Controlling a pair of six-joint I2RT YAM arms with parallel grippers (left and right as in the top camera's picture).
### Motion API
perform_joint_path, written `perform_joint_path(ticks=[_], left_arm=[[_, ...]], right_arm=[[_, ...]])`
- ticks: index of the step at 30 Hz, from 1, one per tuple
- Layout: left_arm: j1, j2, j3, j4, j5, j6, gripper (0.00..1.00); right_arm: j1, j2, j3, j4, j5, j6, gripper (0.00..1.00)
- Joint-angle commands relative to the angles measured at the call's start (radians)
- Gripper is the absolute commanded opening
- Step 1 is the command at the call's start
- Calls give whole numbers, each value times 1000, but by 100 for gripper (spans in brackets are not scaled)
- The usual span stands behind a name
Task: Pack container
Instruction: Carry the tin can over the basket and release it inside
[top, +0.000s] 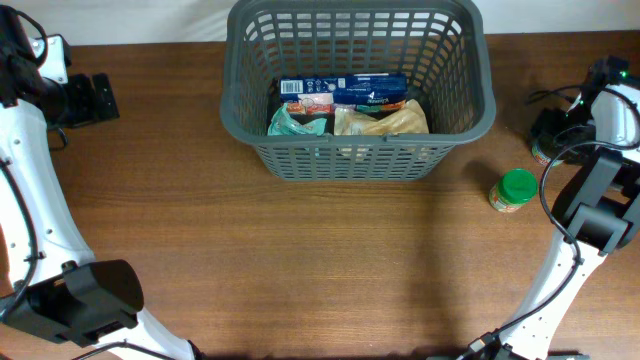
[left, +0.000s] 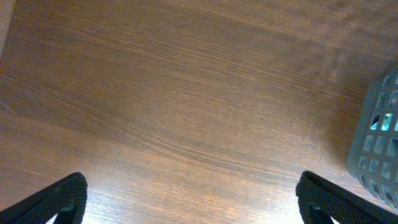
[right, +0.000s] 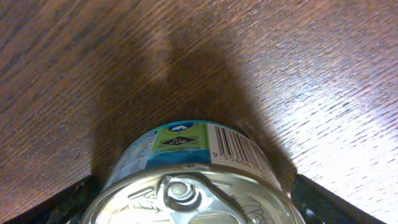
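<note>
A jar (top: 514, 190) with a green lid is seen nearest. It is stood upright on the table (top: 300, 270), just off the front right corner of the container (top: 300, 160). A little farther back, and farther to the right of the container, a tin (right: 186, 149) with a ring-pull lid is found between the fingers (right: 320, 202) of the right pincer (right: 193, 202). One finger is set on each side of the tin, wide apart, but it cannot be told if the tin is squeezed. Well to the left of the container, the left pincer (left: 191, 193) is held apart over bare wood. The container is stood at the far middle of the table, between the two arms. Inside it, a teal packet (top: 295, 122) and a pale bag (top: 385, 120) are laid against the front wall. A blue box (top: 345, 90) is laid just behind them.
</note>
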Motion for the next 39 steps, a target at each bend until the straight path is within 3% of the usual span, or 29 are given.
perform_joint_path(ticks=[1,7,15,24,31,34,36,37,39], left_arm=[[7,-5,-3,1,11,-9,99],[7,-5,-3,1,11,-9,99],[7,-5,-3,1,11,-9,99],[6,-5,-3,1,11,-9,99],[7,-5,-3,1,11,-9,99],[7,-5,-3,1,11,-9,99],[7,-5,-3,1,11,-9,99],[7,-5,-3,1,11,-9,99],[7,-5,-3,1,11,-9,99]], right_arm=[[-5,3,-23,-6,17,-6,84],[-5,3,-25,-7,17,-6,72],[-5,3,-25,-8,17,-3,63],[-5,2,-24,-18,17,-3,59],[-5,-46,-23,-32,18,-3,48],[-4,-89,-10,-41,18,-3,38],[-4,-126,-2,-51,18,-3,25],[-3,-171,7,-64,18,-3,12],[2,-223,11,-68,18,-3,9]])
